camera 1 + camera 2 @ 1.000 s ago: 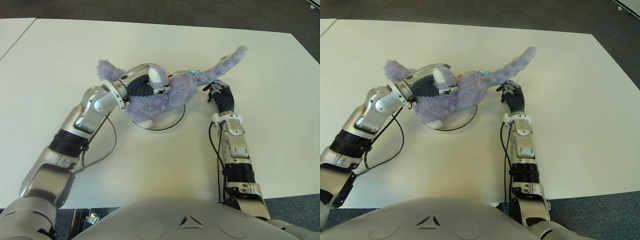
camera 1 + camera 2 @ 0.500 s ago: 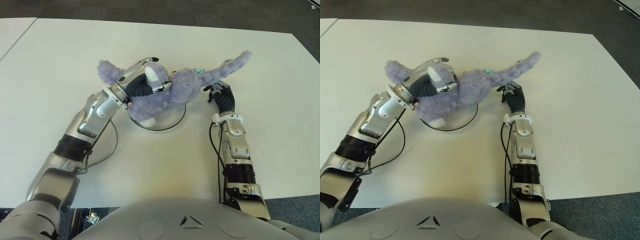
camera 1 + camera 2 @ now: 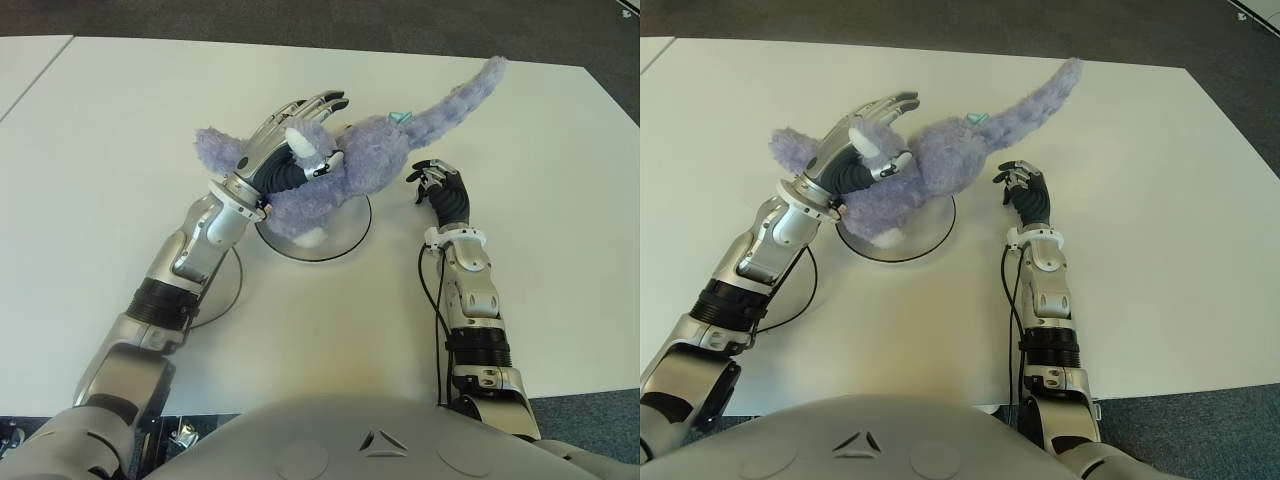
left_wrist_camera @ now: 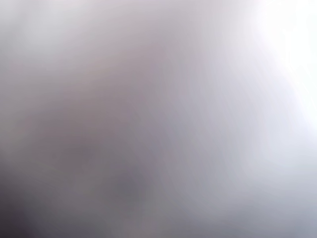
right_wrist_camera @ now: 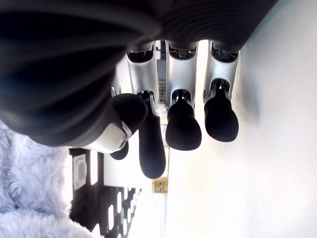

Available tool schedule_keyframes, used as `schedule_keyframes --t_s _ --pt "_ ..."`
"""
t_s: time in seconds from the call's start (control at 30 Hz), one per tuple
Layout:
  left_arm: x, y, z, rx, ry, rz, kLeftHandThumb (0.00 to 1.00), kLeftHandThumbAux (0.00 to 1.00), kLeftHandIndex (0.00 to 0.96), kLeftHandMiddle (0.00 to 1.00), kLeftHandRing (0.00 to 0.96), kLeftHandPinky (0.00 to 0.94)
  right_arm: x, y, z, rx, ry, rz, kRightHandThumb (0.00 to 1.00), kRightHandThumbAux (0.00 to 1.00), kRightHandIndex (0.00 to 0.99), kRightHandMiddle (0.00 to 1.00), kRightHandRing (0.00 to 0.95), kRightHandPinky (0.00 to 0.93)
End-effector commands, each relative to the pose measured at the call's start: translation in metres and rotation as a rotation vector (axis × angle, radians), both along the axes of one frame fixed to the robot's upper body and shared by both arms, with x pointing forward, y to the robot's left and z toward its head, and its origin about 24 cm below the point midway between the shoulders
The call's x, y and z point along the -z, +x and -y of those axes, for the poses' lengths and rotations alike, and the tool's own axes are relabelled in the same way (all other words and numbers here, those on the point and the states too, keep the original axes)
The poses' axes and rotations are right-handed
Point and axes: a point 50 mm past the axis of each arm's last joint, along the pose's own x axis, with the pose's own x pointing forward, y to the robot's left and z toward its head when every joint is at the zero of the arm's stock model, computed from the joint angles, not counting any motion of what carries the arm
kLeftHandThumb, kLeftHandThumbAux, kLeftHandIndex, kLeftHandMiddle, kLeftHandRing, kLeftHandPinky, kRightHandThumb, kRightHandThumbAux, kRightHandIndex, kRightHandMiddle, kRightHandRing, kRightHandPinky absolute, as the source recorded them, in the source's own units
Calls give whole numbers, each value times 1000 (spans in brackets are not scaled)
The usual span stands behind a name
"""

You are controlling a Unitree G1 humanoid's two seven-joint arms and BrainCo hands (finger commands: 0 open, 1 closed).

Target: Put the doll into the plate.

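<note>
The left robot hand (image 3: 300, 140) has opened since a second ago — its fingers, then wrapped over the fuzzy lavender plush doll (image 3: 350, 170), now extend straight above the doll's back and grip nothing. The doll lies with its body over the round white plate (image 3: 345, 235) on the white table (image 3: 120, 130), its long tail overhanging the rim toward the far right. The right robot hand (image 3: 440, 192) shows just right of the plate — fingers loosely curled, empty. Placement appears complete; withdrawal of the left arm likely remains.
</note>
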Motion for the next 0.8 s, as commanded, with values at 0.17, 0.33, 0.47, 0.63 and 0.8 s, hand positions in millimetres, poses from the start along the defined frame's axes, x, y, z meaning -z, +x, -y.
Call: schedule_keyframes --t_s 0.17,0.33,0.47,0.63,0.8 --pt "6 -1 0 -26 -5 -17 493 64 0 0 0 0 35 -19 2 17 14 -156 847 675 422 571 760 722" --pt "6 -1 0 -28 -1 -24 497 62 0 0 0 0 35 -18 2 14 9 -156 846 675 421 569 767 714" --pt "6 -2 0 -19 7 -27 495 58 0 0 0 0 35 -18 2 13 6 -153 846 675 420 564 768 718" --pt "7 -2 0 -20 21 -36 484 56 0 0 0 0 34 -18 2 10 7 -147 845 675 419 550 769 729" --pt "7 -2 0 -19 29 -41 483 56 0 0 0 0 34 -19 2 11 -6 -145 845 675 418 543 770 728"
